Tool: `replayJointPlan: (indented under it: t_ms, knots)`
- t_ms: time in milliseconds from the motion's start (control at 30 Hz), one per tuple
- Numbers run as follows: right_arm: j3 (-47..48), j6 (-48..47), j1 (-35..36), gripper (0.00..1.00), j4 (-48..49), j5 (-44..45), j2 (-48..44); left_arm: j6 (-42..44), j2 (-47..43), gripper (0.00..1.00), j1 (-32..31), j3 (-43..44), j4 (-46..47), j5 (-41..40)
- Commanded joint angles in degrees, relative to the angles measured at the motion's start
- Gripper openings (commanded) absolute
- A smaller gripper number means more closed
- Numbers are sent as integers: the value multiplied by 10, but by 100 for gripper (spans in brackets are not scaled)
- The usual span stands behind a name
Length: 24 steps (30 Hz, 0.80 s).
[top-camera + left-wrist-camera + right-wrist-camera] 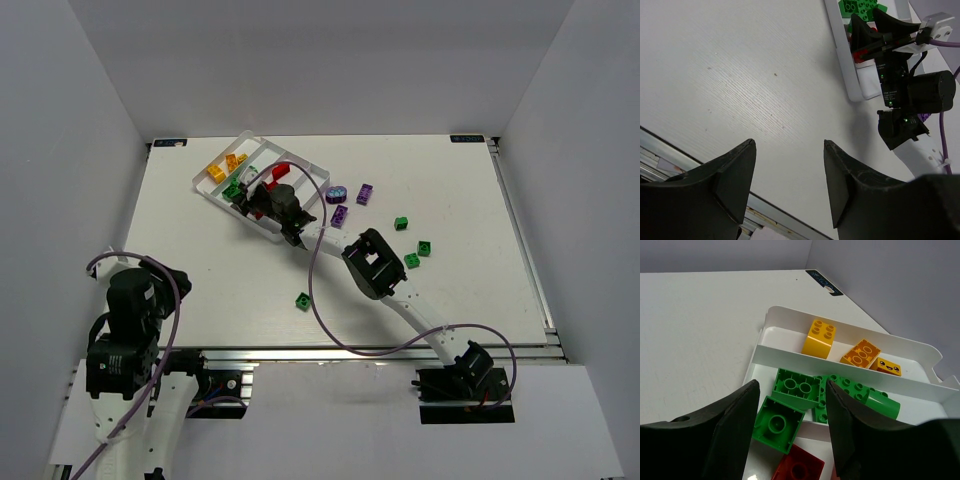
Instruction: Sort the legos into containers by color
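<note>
1. Found the right hand (793, 386) partly open and empty, poised close over the tray (790, 359), directly above its green compartment.
2. Found the left hand (789, 146) likewise parted with nothing in it, parked over bare tabletop (200, 250) at the near left.
3. Saw green legos (796, 386) piled in that compartment, yellow-orange legos (819, 337) in the one to its left, and red bricks (799, 469) in the one to its right.
4. Spotted loose pieces right of the tray: purple pieces (339, 215), a round purple brick (337, 193) and green bricks (401, 223). Also spotted a lone green brick (302, 300) apart, nearer the arms.
5. Judged the bricks light, rigid, glossy and hard to break. Reckoned them best pinched across flat parallel sides, not on studs or wedge slopes, where slipping seemed likely.
6. Noted a smooth white tabletop, likely to let a nudged brick slide, boxed in by plain pale walls (320, 70).
</note>
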Motion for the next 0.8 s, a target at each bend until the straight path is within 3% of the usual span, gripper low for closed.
replayJointPlan:
  t_ms: [0, 233, 500, 667, 767]
  knots:
    - [21, -11, 1, 61, 46, -3, 3, -11, -4, 66, 1, 21, -12, -2]
    - [-45, 20, -9, 61, 86, -31, -81, -16, -14, 66, 0, 10, 7, 23]
    - [-93, 67, -36, 58, 29, -82, -169, -8, 7, 65, 0, -42, 100, 108]
    - [-120, 72, -49, 40, -13, -115, -207, -1, 45, 62, 0, -68, 147, 138]
    - [-131, 72, -54, 27, -48, -145, -220, 16, 80, 54, 0, -80, 191, 149]
